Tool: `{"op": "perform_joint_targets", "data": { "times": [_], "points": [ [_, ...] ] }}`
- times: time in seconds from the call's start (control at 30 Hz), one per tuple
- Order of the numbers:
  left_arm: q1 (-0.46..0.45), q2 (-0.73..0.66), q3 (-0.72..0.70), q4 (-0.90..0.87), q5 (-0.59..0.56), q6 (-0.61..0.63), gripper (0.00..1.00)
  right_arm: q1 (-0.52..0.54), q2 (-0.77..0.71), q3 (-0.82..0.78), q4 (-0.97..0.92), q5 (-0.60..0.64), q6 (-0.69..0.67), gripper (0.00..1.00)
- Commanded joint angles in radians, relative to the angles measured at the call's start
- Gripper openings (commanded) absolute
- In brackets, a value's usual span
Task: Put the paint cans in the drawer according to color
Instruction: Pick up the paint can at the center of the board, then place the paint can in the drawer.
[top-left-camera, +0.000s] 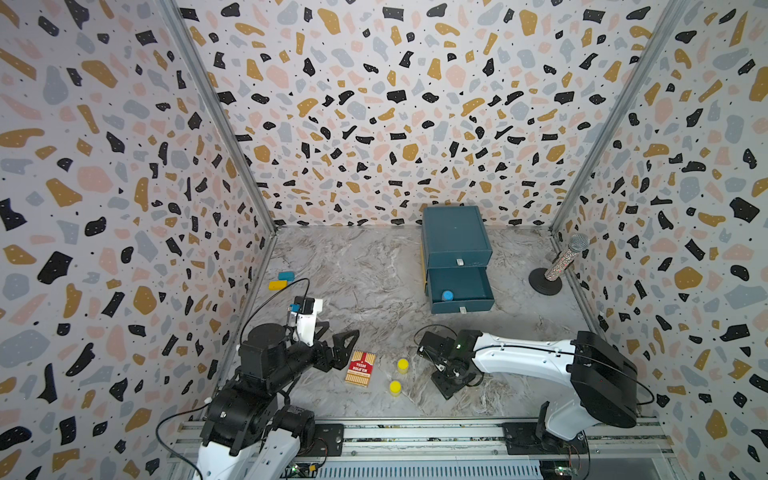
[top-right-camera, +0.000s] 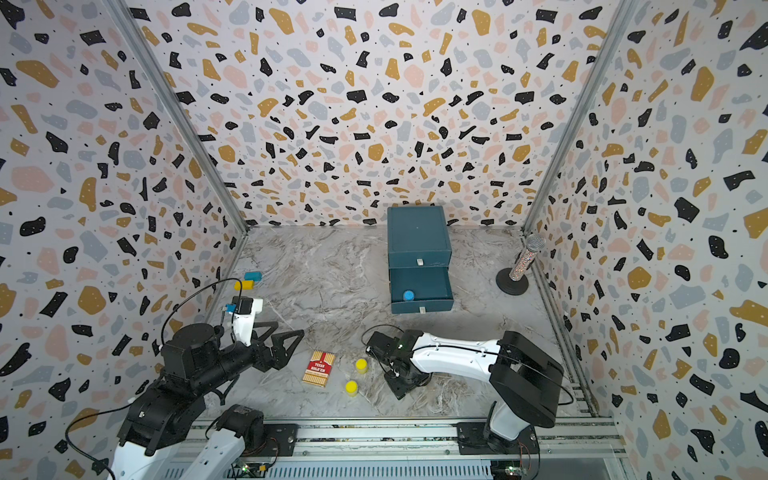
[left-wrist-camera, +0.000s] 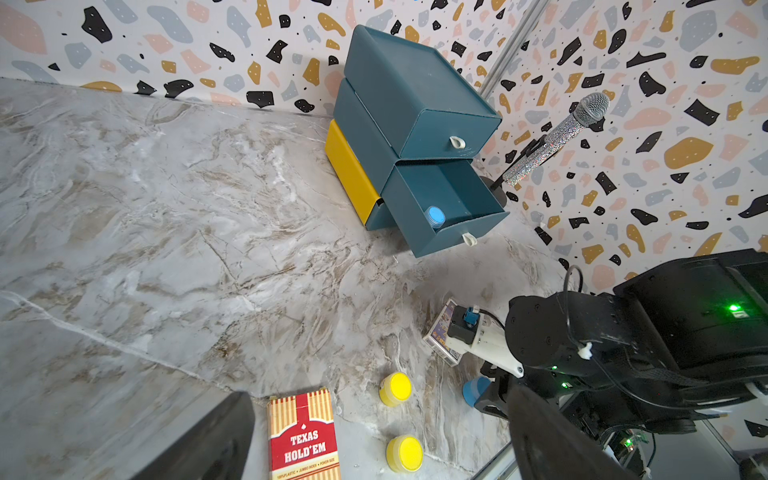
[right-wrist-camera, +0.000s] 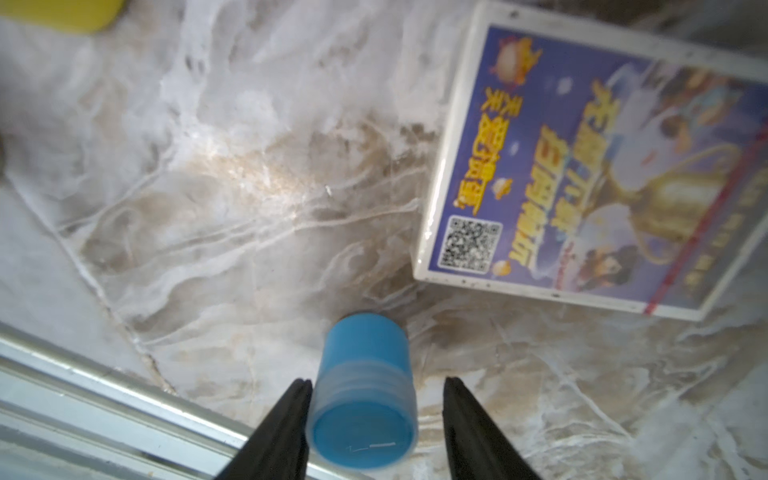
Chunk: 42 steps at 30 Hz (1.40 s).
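Note:
The drawer (top-left-camera: 455, 232) is a dark teal chest at the back; its middle drawer (top-left-camera: 461, 291) is pulled out with one light blue paint can (top-left-camera: 447, 295) inside. Two yellow paint cans (top-left-camera: 402, 365) (top-left-camera: 395, 387) stand on the marble table near the front. Another light blue paint can (right-wrist-camera: 363, 399) (left-wrist-camera: 473, 388) sits between the jaws of my right gripper (right-wrist-camera: 379, 381), low over the table; one finger touches it and a gap shows at the other. My left gripper (top-left-camera: 338, 332) hangs open and empty, left of the cans.
A red card box (top-left-camera: 360, 368) lies just left of the yellow cans. A second card box (right-wrist-camera: 582, 166) with a blue picture lies beside the right gripper. A microphone on a stand (top-left-camera: 565, 259) is at the back right. Yellow (top-left-camera: 277, 284) and blue (top-left-camera: 286, 275) blocks lie by the left wall.

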Motion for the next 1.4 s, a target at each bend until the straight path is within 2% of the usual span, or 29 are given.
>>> {"op": "perform_joint_targets", "data": {
  "times": [0.0,0.13,0.33,0.5,0.67,0.7,0.87,0.97,1.07,1.23,1.37],
  "points": [
    [0.008,-0.009,0.018,0.025,0.009,0.009,0.97,0.005,-0.005,0.032,-0.003,0.017,-0.010,0.50],
    [0.008,-0.010,0.018,0.026,0.011,0.009,0.97,0.005,-0.008,0.033,-0.004,0.025,-0.007,0.46],
    [0.008,-0.008,0.019,0.025,0.010,0.009,0.97,0.005,-0.017,0.041,-0.020,0.035,-0.008,0.43],
    [0.008,-0.008,0.019,0.024,0.009,0.009,0.97,0.005,-0.036,0.048,-0.039,0.053,-0.003,0.25],
    [0.008,-0.008,0.019,0.024,0.009,0.009,0.97,-0.011,-0.165,0.117,-0.150,0.182,-0.006,0.21],
    [0.008,-0.008,0.018,0.025,0.008,0.009,0.97,-0.032,-0.193,0.140,-0.175,0.196,-0.015,0.20],
    [0.008,-0.010,0.019,0.026,0.010,0.009,0.97,-0.267,-0.304,0.251,-0.219,0.184,-0.100,0.18],
    [0.008,-0.009,0.017,0.026,0.010,0.009,0.97,-0.389,-0.283,0.316,-0.185,0.196,-0.147,0.16],
    [0.008,-0.010,0.018,0.026,0.011,0.009,0.97,-0.497,-0.216,0.364,-0.112,0.133,-0.159,0.16],
    [0.008,-0.013,0.018,0.026,0.009,0.010,0.97,-0.571,-0.098,0.454,-0.067,0.154,-0.169,0.17],
    [0.008,-0.012,0.019,0.026,0.011,0.009,0.97,-0.590,-0.039,0.455,-0.040,0.172,-0.167,0.18]
  ]
}}
